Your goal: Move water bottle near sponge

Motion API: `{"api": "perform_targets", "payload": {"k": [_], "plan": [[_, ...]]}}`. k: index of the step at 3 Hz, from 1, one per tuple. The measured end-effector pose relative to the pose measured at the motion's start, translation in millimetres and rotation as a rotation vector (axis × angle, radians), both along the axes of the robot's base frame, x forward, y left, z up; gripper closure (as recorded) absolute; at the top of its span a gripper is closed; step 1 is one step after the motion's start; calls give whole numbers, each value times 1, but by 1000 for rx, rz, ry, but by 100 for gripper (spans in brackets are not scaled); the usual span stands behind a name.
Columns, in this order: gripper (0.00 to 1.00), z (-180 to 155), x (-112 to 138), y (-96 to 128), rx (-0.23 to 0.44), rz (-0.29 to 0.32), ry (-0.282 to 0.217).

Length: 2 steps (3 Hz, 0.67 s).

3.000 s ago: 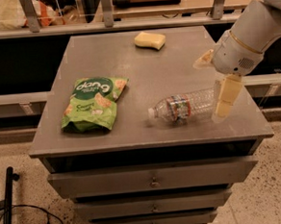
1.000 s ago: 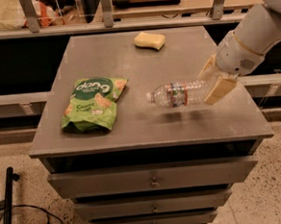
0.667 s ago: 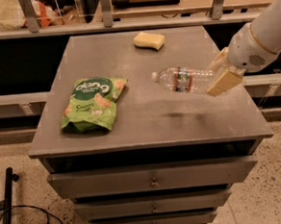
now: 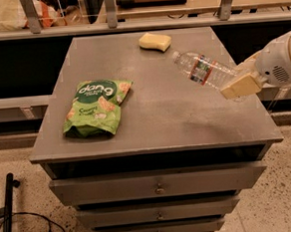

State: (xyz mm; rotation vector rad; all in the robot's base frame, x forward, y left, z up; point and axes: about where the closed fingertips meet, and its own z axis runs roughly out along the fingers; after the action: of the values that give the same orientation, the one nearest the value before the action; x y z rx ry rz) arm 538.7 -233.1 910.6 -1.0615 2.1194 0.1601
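Observation:
The water bottle point(image 4: 202, 69) is clear and ribbed with a red, white and blue label band. It is held in the air above the right side of the grey table point(image 4: 160, 117), tilted, its cap end pointing up-left toward the sponge. My gripper point(image 4: 240, 81) is shut on the bottle's base end, with a cream-coloured finger point(image 4: 239, 86) in front of it. The pale yellow sponge point(image 4: 155, 41) lies on the table near the back edge, a short way up-left of the bottle's cap.
A green snack bag point(image 4: 95, 108) lies on the left half of the table. The table is a cabinet with drawers point(image 4: 157, 183) below its front edge. A railing and shelves point(image 4: 128, 9) run behind the back edge.
The bottle lay on the table; my gripper took hold of it, lifted it and carried it up and back toward the sponge.

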Motion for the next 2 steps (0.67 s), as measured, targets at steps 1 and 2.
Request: {"api": "perform_targets", "payload": {"k": [1,2], "plan": [[100,3,8,-5,42,-126,-74],[100,14,20,-5,27,-228,-177]]}}
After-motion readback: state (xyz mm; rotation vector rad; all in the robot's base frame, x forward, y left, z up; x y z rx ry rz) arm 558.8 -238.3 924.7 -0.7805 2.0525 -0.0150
